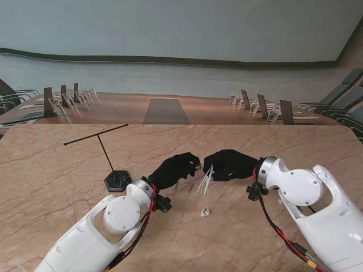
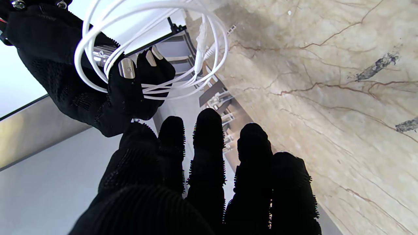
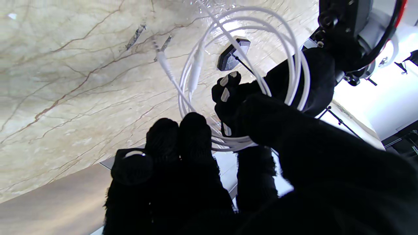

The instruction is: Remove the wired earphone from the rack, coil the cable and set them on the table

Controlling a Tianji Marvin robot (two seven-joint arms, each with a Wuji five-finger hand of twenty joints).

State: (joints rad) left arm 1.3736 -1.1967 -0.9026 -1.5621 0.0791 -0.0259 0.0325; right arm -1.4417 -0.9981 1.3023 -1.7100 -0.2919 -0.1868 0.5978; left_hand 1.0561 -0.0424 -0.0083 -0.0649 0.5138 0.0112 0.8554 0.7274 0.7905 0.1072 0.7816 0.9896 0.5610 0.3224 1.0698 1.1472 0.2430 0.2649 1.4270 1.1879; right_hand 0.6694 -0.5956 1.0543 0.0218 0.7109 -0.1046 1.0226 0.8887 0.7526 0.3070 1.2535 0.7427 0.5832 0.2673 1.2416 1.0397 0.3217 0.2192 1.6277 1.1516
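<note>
Nearest the stand camera, the two white forearms rise from the bottom corners, and their black-gloved hands meet over the middle of the marble surface (image 1: 57, 170). The left hand (image 1: 173, 169) reaches in from the left with its fingers (image 2: 209, 153) curved, partly closed and slightly apart, grasping nothing in its wrist view. The right hand (image 1: 229, 164) faces it, almost fingertip to fingertip, and is clenched on the wired earphone (image 1: 205, 184): the left wrist view shows the white cable (image 2: 153, 49) wound in several loops, with the bundle pinched between the right hand's thumb and fingers where the strands gather. In the right wrist view the same coil (image 3: 248, 65) hangs in open loops, the strands passing through the grip, and a short straight stretch with an inline piece (image 3: 195, 70) runs across the loops. From the stand view, loose white strands droop from between the hands toward the surface, and a small white end (image 1: 205, 213) lies nearer to me, on or just over the marble; I cannot tell which. The rack (image 1: 117, 180), a black faceted base with a thin upright rod and a slanted crossbar, stands to the left of the left hand, bare of the cable.
</note>
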